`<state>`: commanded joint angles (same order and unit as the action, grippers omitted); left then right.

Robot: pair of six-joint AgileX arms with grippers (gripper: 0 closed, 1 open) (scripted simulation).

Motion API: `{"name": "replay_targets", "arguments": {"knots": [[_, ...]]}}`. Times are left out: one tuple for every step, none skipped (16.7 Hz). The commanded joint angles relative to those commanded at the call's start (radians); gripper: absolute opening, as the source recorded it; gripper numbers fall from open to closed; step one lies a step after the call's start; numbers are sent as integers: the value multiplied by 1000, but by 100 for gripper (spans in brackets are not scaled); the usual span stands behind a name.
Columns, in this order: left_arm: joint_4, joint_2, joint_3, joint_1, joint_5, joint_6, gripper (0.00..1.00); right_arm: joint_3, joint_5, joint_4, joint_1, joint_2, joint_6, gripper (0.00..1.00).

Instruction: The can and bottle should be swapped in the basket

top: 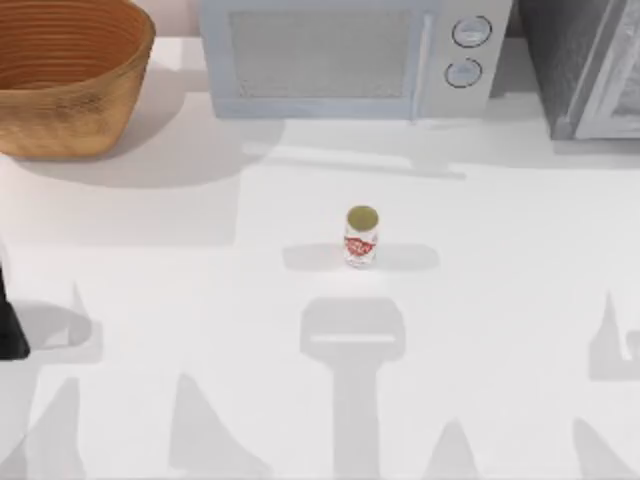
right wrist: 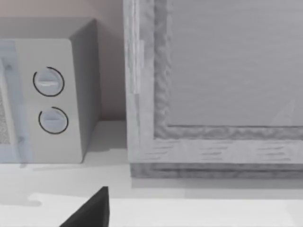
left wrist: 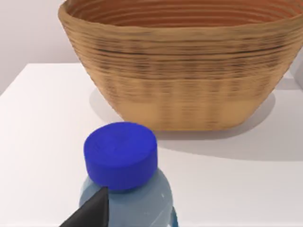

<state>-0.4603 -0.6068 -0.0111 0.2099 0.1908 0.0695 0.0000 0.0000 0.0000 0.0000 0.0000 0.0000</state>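
**Bottle out, can not yet in: where this could slip**

In my left wrist view I am looking down on the bottle (left wrist: 124,179), blue cap up, with one of my left fingers (left wrist: 92,213) lying dark against its shoulder. Whether those fingers are clenched on it or only resting beside it, I cannot tell. The basket (left wrist: 175,71) is standing just beyond it on the bench (top: 150,300), and in the top view it is sitting in the upper left of the frame. The can (top: 361,236) is standing upright near the centre of the top view, well apart from the basket.

If my left fingers are pulling away while brushing the bottle, I am risking tipping it so that it rolls into the basket's wall. The can is small and smooth; a grip closing off-centre could knock it over.

My right arm is idling toward the microwave (right wrist: 47,99), one finger (right wrist: 92,210) showing; its state I cannot tell.
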Motion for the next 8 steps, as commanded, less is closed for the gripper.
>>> {"name": "replay_targets", "arguments": {"knots": [[-64,-78,2,25,28,10,100,0,0,0,0,0,0,100],[-129,-157,4,49,57,19,100,0,0,0,0,0,0,100],[-194,-236,7,74,85,29,100,0,0,0,0,0,0,100],[-259,-316,9,99,113,38,100,0,0,0,0,0,0,100],[-322,-394,11,123,141,47,100,0,0,0,0,0,0,100],[-384,-471,12,147,168,56,100,0,0,0,0,0,0,100],[-443,-546,14,171,193,65,100,0,0,0,0,0,0,100],[-499,-617,15,193,217,73,100,0,0,0,0,0,0,100]]}}
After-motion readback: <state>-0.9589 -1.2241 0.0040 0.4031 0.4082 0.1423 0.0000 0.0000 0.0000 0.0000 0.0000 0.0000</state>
